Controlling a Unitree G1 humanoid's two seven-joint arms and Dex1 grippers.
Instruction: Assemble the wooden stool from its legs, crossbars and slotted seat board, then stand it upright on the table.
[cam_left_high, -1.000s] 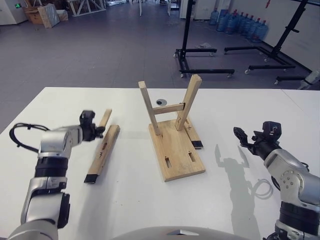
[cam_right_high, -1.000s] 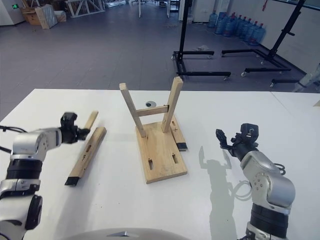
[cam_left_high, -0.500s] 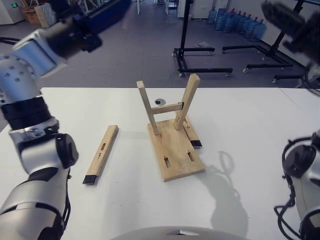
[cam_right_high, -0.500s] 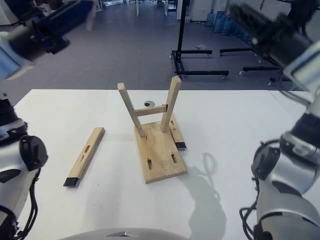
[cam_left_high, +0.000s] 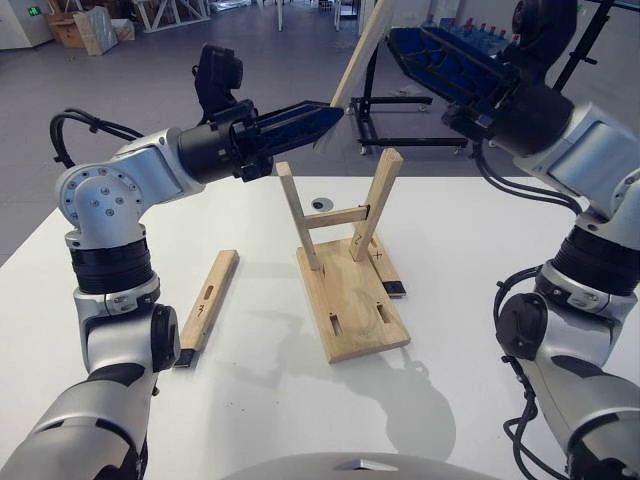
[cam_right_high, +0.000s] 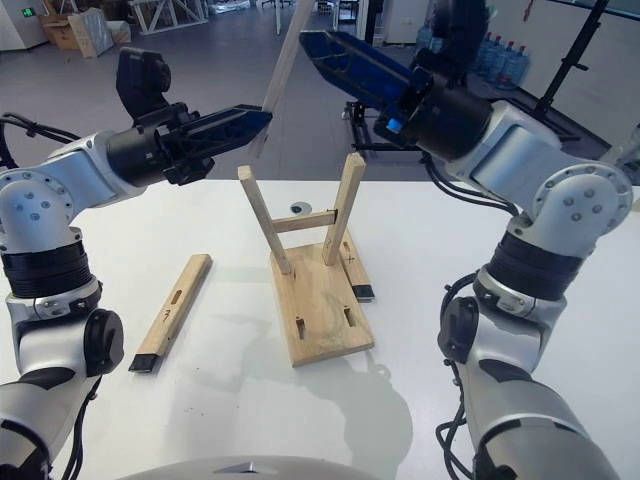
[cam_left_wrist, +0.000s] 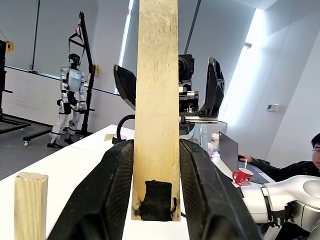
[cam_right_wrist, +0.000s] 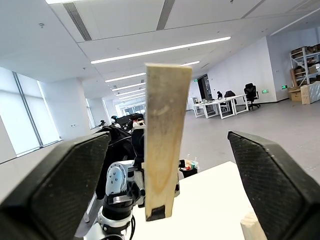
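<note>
The slotted seat board (cam_left_high: 355, 310) lies flat on the white table (cam_left_high: 480, 230). Two legs (cam_left_high: 297, 215) stand up from it, joined by a crossbar (cam_left_high: 335, 217). Another leg (cam_left_high: 388, 272) lies against the board's right side. A loose leg (cam_left_high: 207, 305) rests on the table to the left. My left gripper (cam_left_high: 325, 112) is raised above the stool and shut on a pale wooden bar (cam_left_high: 362, 50) that points upward; its dark end (cam_left_wrist: 155, 200) sits between the fingers (cam_left_wrist: 117, 190). My right gripper (cam_left_high: 400, 42) hangs high and open, its fingers (cam_right_wrist: 60, 185) spread wide just beside the bar (cam_right_wrist: 165, 145).
A round hole (cam_left_high: 320, 204) sits in the table behind the stool. Black wheeled stands (cam_left_high: 410, 140) and water jugs (cam_right_high: 485, 45) are on the floor past the far edge. Bare tabletop lies in front of and to the right of the board.
Both arms have risen from table level to above the stool. The thin bar that lay beside the loose leg is now up in my left gripper. My right gripper has swung in next to it.
</note>
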